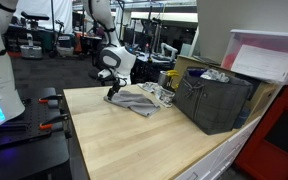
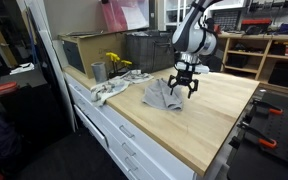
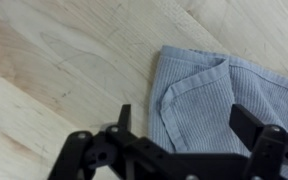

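Pale wood desk (image 1: pixel 114 140) carries a dark crate (image 1: pixel 214 100) at its back edge and, nearer the middle, a folded grey cloth (image 3: pixel 219 95) lying flat. Just over the cloth's edge hangs the end effector (image 3: pixel 184 115), spread wide and holding nothing. So far off-centre, I reckon, it could pinch only the top fold and drag the cloth askew.

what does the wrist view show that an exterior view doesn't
Only the wrist view: the ribbed weave and folded-over corner of the grey cloth, seen close between the spread fingers.
Only an exterior view: the arm, a dark crate, a metal cup, a second crumpled cloth and the drawers below.
Both: the open fingers at the grey cloth on the wooden table, holding nothing; whether they touch it cannot be told.
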Tool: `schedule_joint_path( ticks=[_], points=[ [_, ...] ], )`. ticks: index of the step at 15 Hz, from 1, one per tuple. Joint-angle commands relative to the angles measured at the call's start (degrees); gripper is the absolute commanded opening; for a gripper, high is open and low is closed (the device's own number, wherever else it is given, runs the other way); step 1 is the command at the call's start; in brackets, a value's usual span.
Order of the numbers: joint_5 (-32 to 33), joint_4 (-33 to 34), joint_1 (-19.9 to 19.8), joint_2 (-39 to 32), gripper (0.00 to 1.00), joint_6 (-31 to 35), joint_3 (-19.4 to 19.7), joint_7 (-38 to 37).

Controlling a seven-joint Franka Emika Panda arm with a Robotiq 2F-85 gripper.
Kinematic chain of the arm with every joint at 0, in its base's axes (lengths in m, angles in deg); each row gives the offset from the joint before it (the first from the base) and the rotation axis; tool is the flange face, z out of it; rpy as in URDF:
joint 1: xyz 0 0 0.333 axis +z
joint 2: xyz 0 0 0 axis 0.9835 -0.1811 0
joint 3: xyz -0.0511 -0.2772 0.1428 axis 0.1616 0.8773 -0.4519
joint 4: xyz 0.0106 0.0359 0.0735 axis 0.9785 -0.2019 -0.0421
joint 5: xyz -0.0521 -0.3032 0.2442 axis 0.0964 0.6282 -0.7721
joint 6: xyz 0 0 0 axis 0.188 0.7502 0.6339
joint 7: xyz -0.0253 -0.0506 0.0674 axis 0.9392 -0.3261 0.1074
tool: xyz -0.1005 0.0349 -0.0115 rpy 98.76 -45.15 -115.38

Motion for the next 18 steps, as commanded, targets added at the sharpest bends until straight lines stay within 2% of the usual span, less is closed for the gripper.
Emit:
schedule_joint_path(
  ticks=[1,2,3,5,6,7,8,10,11,12,13,15,18],
  points=[
    [-4.2,-0.7,-0.4,0.4,1.00,0.4,-1.3,3.2],
    [-5.0,-0.7,-0.3,0.3,0.99,0.3,-1.4,3.6],
    [-5.7,-0.6,-0.3,0.1,0.74,0.3,-1.5,3.8],
    [-6.5,-0.5,-0.1,-0.2,0.71,0.3,-1.3,4.6],
    [-6.5,-0.5,0.2,-0.5,0.62,0.5,-1.1,4.7],
    [-6.2,-0.6,0.4,-0.8,0.73,0.7,-0.9,4.9],
    [-5.8,-0.5,0.5,-1.1,0.90,0.7,-0.7,5.0],
    [-5.5,-0.2,0.7,-2.2,0.94,1.0,-0.6,5.1],
    [-5.7,0.0,0.7,-2.8,0.57,1.3,-0.7,5.1],
    [-5.8,0.0,0.8,-3.1,0.62,1.6,-0.7,5.0],
    [-6.0,0.1,0.8,-3.2,0.60,1.9,-0.8,4.9],
    [-6.1,-0.1,0.8,-3.0,0.47,2.3,-1.0,4.8],
    [-5.7,-0.9,1.0,-1.7,0.22,2.4,-0.8,4.8]
  ],
)
